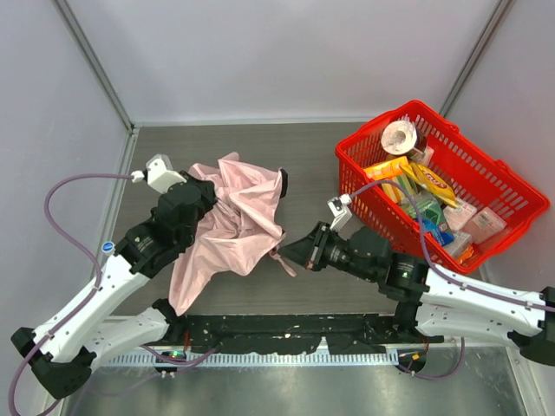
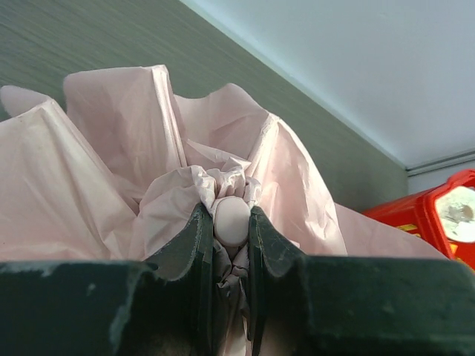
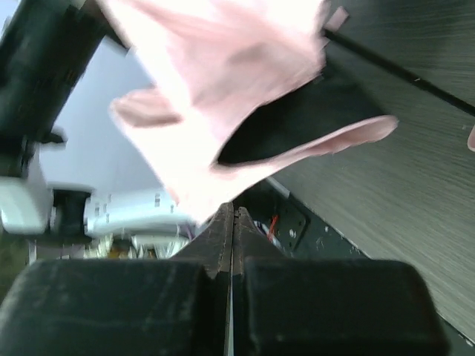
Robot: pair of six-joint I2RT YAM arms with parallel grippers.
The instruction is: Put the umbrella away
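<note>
The umbrella (image 1: 232, 218) lies as a crumpled pale pink heap left of the table's middle, a black end (image 1: 283, 181) poking out at its top right. My left gripper (image 1: 206, 204) is half buried in the fabric. In the left wrist view it (image 2: 231, 233) is shut on a pale rounded knob (image 2: 231, 220) wrapped in bunched umbrella (image 2: 126, 156) cloth. My right gripper (image 1: 289, 252) sits at the fabric's near right corner beside the thin loop (image 1: 286, 265). In its own view the jaws (image 3: 232, 211) are pressed together where a lifted flap of the umbrella (image 3: 223, 74) narrows to a point.
A red basket (image 1: 348, 161) full of packets and a tape roll (image 1: 400, 135) stands at the right, close behind my right arm; its corner (image 2: 415, 215) shows in the left wrist view. Grey walls close the back and sides. A black rail (image 1: 286, 329) runs along the near edge.
</note>
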